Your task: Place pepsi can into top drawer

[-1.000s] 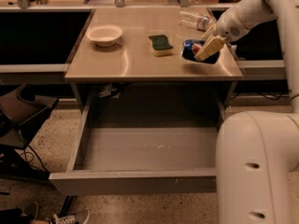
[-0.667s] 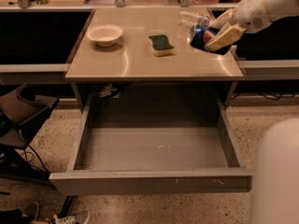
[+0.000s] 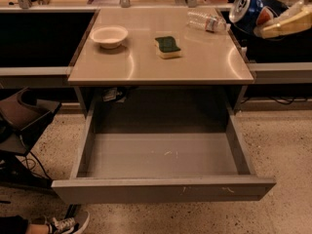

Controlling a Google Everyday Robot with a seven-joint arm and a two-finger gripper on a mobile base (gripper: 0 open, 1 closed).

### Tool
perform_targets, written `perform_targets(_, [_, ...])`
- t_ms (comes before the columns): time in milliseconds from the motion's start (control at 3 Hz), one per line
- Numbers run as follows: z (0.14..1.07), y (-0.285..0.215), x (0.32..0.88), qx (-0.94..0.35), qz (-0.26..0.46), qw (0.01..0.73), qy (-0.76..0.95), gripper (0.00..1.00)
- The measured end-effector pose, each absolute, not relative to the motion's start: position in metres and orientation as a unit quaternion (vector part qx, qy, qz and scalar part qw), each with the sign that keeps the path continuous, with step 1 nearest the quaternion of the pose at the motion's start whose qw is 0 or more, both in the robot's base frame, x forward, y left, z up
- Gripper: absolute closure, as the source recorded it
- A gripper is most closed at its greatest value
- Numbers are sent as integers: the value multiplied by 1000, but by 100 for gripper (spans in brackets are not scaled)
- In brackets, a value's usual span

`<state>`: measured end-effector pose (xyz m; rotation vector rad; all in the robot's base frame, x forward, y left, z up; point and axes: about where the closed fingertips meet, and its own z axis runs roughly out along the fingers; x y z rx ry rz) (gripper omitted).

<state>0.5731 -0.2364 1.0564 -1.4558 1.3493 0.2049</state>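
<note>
My gripper [image 3: 267, 14] is at the upper right of the camera view, raised above and to the right of the table's right edge. It is shut on the pepsi can [image 3: 249, 9], a blue can with a red-white-blue logo and a silver end, held tilted on its side. The cream fingers [image 3: 287, 24] press along the can's right side. The top drawer [image 3: 163, 189] is pulled wide open below the tabletop, with its grey interior bare.
On the tan tabletop [image 3: 156, 65] stand a white bowl [image 3: 109, 35] at the left, a green-and-yellow sponge [image 3: 167, 46] in the middle, and a clear plastic water bottle [image 3: 206, 21] lying at the back right. A dark chair [image 3: 19, 126] and a shoe [image 3: 68, 223] are at the left.
The gripper has lifted the pepsi can off the table's right side and carried it up and to the right. The view is unchanged, but the arm's white body has left the lower right.
</note>
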Motion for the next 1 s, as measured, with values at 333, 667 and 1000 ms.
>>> perform_targets(333, [1024,-241,554,-614,106,529,576,100])
perform_targets(667, [958,-198,586,-609,163,513,583,100])
perform_targets(1000, [870,-150,613,-603,206,478,605,100])
